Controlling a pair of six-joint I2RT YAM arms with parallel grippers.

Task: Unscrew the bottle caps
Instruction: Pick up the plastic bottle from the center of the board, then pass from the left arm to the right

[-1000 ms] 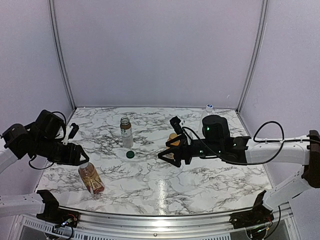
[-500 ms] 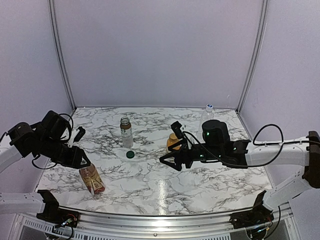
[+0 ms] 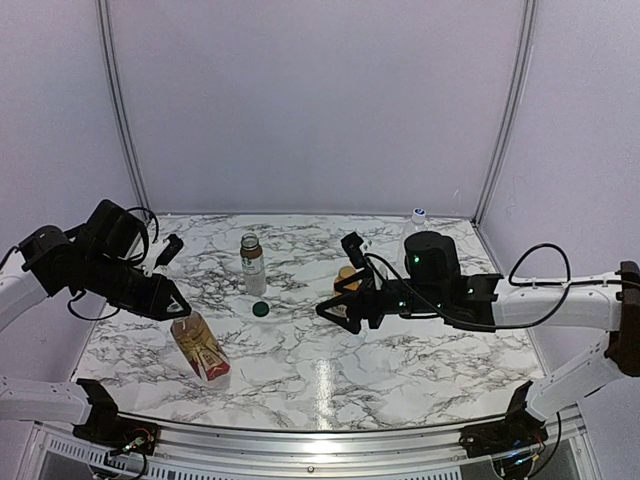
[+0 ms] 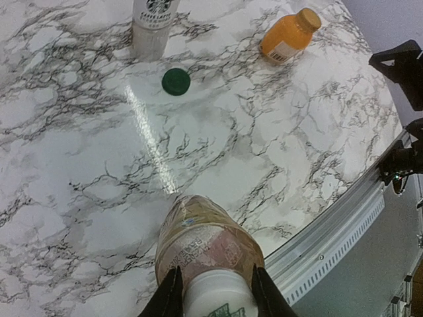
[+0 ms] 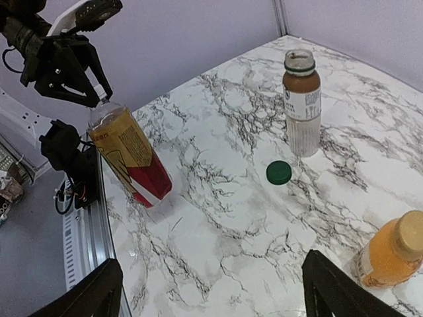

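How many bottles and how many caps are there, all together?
Bottles: 4 (tea bottle, short clear bottle, juice bottle, tall clear bottle)
Caps: 4 (green cap, orange cap, white cap, white-blue cap)
Total: 8

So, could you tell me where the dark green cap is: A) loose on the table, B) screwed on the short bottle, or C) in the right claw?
A: the dark green cap lies flat on the table, beside the open short bottle.
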